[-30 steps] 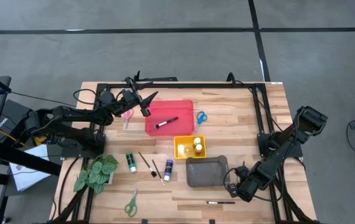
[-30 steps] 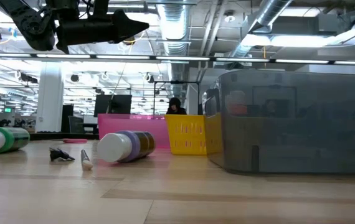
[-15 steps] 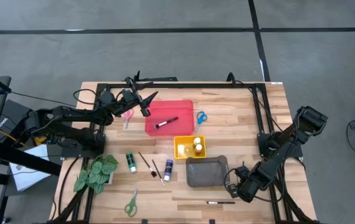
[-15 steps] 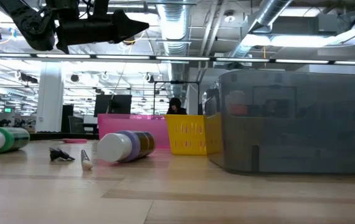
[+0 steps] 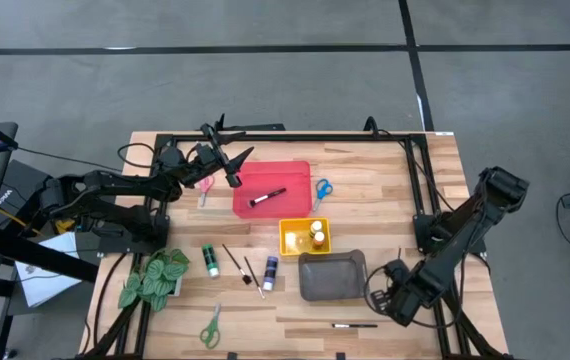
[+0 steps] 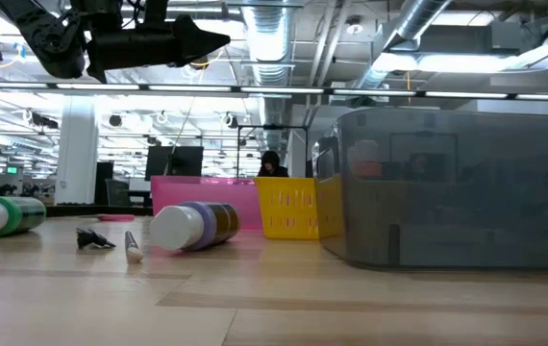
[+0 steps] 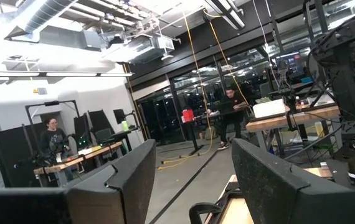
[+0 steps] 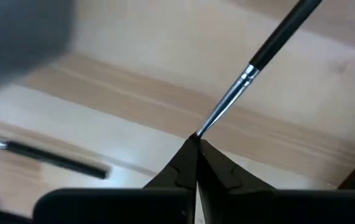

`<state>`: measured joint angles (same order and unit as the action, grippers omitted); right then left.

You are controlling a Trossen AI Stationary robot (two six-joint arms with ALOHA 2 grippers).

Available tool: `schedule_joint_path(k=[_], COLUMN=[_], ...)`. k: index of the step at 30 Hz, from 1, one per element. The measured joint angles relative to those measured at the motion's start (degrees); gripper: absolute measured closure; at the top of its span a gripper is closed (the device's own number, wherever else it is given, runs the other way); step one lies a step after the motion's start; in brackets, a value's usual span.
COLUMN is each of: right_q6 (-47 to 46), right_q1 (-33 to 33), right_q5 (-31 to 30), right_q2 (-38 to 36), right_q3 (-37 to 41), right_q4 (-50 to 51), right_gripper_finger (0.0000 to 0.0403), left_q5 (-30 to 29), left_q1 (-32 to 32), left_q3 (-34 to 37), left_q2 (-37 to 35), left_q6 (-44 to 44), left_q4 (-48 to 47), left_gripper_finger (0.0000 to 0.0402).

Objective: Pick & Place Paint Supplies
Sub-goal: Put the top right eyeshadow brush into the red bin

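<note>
In the trays a few supplies are sitting; our right gripper point(image 8: 195, 144) is pinching a paintbrush point(image 8: 252, 68), most supplies remaining.

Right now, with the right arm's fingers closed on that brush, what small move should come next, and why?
Probably lift the right gripper straight up. It is shut on the tip end of a paintbrush low over the table, and the red tray, which already holds a brush, lies beyond the grey tray. The left gripper waits open near the red tray.
</note>
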<state>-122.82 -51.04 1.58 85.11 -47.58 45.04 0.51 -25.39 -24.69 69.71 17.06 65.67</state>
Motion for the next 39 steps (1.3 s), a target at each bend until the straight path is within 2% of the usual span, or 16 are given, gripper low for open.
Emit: schedule_joint_path(k=[11, 20, 25, 31, 39], right_q6=[1.33, 6.36, 9.52, 16.60, 33.88], right_q1=[-0.08, 0.33, 1.93, 5.30, 12.62], right_q5=[-7.60, -16.94, -19.49, -24.97, -36.45], right_q2=[-3.71, -6.45, -9.23, -13.10, -17.72], right_q3=[-5.35, -5.58, -5.58, -5.58, -5.58], right_q4=[15.27, 24.18, 29.60, 34.38, 34.66], right_gripper_finger=[0.0403, 0.0403, 0.0403, 0.0403, 0.0403], left_q5=[0.00, 0.00, 0.00, 0.00, 0.00], left_q1=[0.00, 0.00, 0.00, 0.00, -0.02], left_q3=[0.00, 0.00, 0.00, 0.00, 0.00], left_q2=[-0.01, -0.01, -0.02, -0.01, 0.00], left_q6=[0.01, 0.02, 0.02, 0.02, 0.02], left_q4=[0.00, -0.04, -0.04, -0.07, -0.34], left_gripper_finger=[0.0198, 0.0198, 0.0198, 0.0198, 0.0198])
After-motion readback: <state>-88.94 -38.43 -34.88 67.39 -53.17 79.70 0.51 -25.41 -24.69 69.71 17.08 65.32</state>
